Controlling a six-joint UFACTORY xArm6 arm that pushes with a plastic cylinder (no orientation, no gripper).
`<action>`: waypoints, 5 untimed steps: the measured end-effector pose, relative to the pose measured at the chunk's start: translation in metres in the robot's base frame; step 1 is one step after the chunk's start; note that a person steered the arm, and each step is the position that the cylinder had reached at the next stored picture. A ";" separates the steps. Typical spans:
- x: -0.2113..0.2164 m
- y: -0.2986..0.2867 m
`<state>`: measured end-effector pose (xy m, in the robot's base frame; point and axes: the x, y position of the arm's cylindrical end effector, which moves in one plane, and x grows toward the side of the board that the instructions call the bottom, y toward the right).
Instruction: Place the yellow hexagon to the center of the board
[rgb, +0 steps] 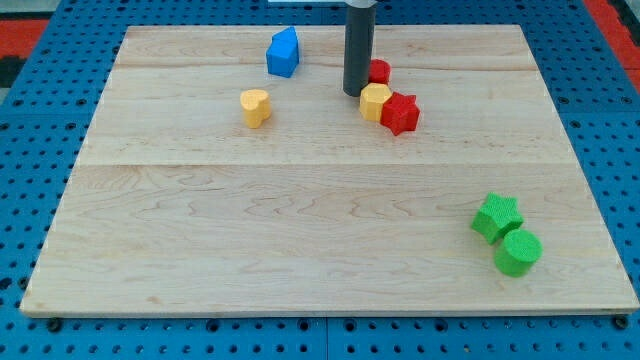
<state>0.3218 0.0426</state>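
Yellow hexagon (375, 102) sits on wooden board (320, 200), toward the view's top and somewhat right of board ctr. All positions below ref. this hexagon as landmark.

Red star (400, 113): touching hexagon on its right side, slightly toward view's bottom. Red block (380, 71), shape not clear as partly hidden by rod: just above hexagon, appears touching or nearly so; cannot confirm contact.

My tip (354, 93): just left of hexagon, slightly toward view's top. Appears against or v. close to hexagon's left edge; contact not confirmed. Rod stands upright, dark, runs out of view at top edge. No gripper fitted, so nothing open or closed and nothing held; tip is a plain rod end resting at board level.

Yellow heart (255, 107): well apart to hexagon's left, approx. same level. Blue block (284, 53), roughly pentagon/house shape: up and to the left of hexagon, nearer board's top edge.

Green star (497, 217) and green cylinder (518, 252): well apart from hexagon, down and to the right, near board's bottom-right corner; the two touch each other, cylinder lower.

Board lies on blue perforated surface (30, 80).
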 end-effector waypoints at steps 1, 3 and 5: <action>0.000 0.002; -0.004 0.067; 0.024 0.124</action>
<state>0.3456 0.1664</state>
